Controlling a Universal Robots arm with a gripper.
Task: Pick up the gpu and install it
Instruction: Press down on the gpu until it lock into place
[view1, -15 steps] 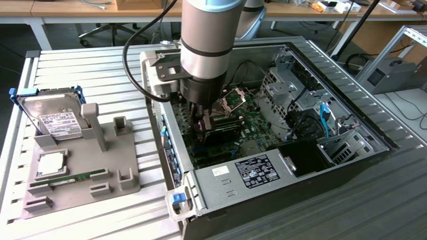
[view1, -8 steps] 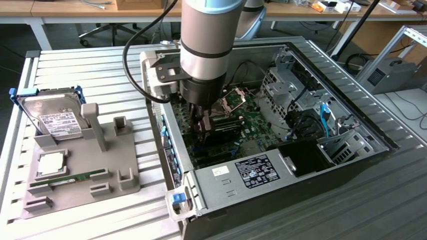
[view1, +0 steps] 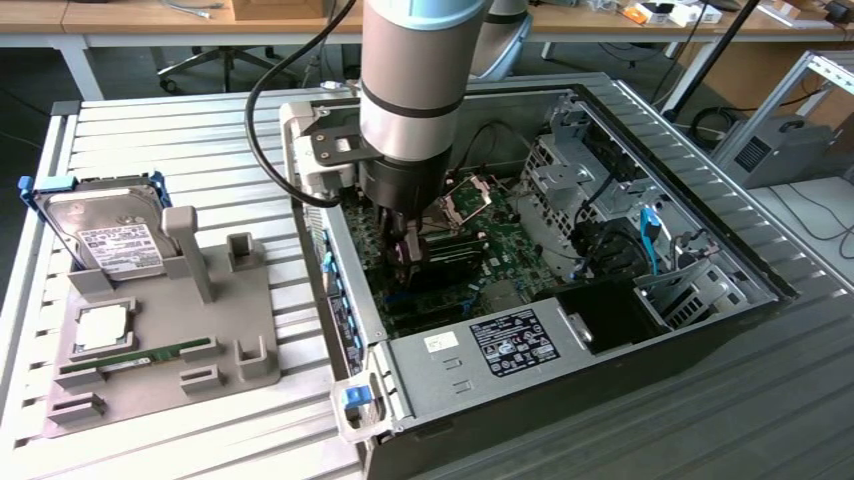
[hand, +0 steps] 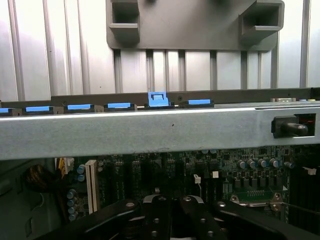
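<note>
Exterior view: a slatted metal table (view1: 174, 130) carries an open computer case (view1: 694, 330) lying on its side, with the green motherboard (view1: 514, 235) exposed inside it. The robot arm (view1: 414, 70) reaches straight down into the case. Its gripper (view1: 400, 235) sits low over the board, and in the wrist view the gripper (hand: 170, 212) has its dark fingers pressed together.

Just under the fingertips a dark flat card, apparently the gpu (view1: 430, 262), stands on edge on the motherboard. Whether the fingers pinch it cannot be told.

Towards the exterior view's left of the case, a grey holder tray (view1: 234, 335) rests on the table. It holds a silver hard drive (view1: 104, 235) upright at its far end, a square silvery chip (view1: 103, 328) lying flat, and a slim green memory stick (view1: 140, 357) lying in a slot near that chip.
</note>
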